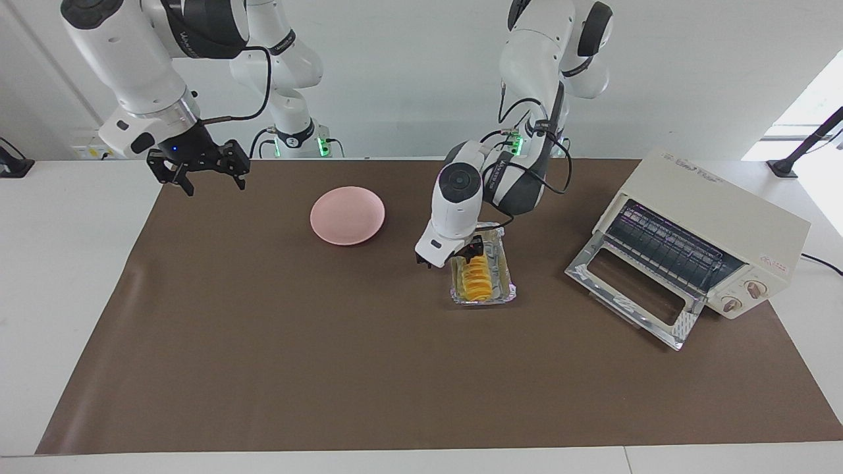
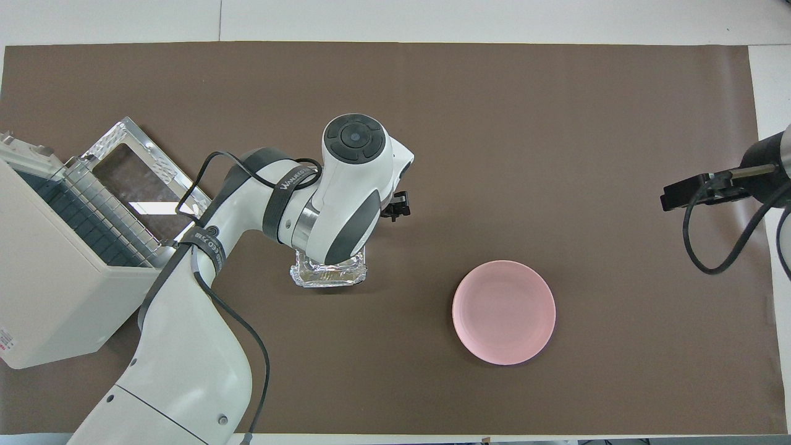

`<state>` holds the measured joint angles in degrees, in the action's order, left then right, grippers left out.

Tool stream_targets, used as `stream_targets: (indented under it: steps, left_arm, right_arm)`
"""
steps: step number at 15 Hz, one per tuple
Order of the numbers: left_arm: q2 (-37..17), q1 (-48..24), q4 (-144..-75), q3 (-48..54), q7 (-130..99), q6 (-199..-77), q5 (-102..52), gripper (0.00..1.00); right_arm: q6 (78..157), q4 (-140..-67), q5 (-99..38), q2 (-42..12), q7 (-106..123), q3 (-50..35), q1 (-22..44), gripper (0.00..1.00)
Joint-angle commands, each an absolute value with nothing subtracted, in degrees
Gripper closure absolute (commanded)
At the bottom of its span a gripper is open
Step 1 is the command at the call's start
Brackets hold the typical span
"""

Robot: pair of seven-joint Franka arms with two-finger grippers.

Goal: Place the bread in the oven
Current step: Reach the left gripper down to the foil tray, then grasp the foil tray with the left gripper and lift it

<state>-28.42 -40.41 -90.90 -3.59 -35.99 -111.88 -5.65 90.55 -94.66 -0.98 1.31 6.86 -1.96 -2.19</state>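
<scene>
The bread (image 1: 478,280), a ridged golden-yellow loaf, lies in a crinkled foil tray (image 1: 508,284) in the middle of the brown mat. My left gripper (image 1: 471,254) is down at the end of the bread nearer the robots, right at the loaf. In the overhead view the left arm hides the bread and only the tray's edge (image 2: 327,277) shows. The cream-white oven (image 1: 714,214) stands at the left arm's end of the table with its glass door (image 1: 632,289) dropped open. It also shows in the overhead view (image 2: 55,290). My right gripper (image 1: 214,184) waits open and empty, raised over the mat's edge.
A round pink plate (image 1: 347,215) lies empty on the mat beside the tray, toward the right arm's end; it also shows in the overhead view (image 2: 503,312). The oven's wire rack (image 1: 665,247) shows inside. The right gripper (image 2: 680,193) shows at the overhead view's edge.
</scene>
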Motion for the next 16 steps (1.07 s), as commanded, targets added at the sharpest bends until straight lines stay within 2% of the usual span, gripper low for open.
stream_targets:
  steps: [1,5,13,14,16]
  left_arm:
    - [-24.6,-41.0,-98.3,-4.3,-36.5,-116.1,-6.2,0.16]
    - [-24.3,-41.0,-99.4,-4.3,-36.5,-117.2,-6.3,0.24]
    - [-24.8,-41.0,-98.3,-4.3,-36.6,-119.3,-8.3,0.24]
    - [-24.7,-41.0,-98.5,-4.3,-36.7,-119.5,-8.4,0.27]
    - [-24.6,-41.6,-98.9,-4.3,-36.7,-119.4,-8.3,0.39]
  right_arm:
    - [89.0,-92.6,-0.3,0.3,6.9,-3.3,-4.0,0.00]
    - [88.8,-94.6,-0.4,1.2,5.1,-3.7,-4.0,0.00]
    - [88.5,-94.6,-0.4,1.3,5.1,-3.6,-3.8,0.00]
    - [88.8,-94.6,-0.4,1.3,5.5,-3.6,-3.8,0.00]
    - [88.7,-94.6,-0.3,1.3,5.0,-3.6,-3.6,0.00]
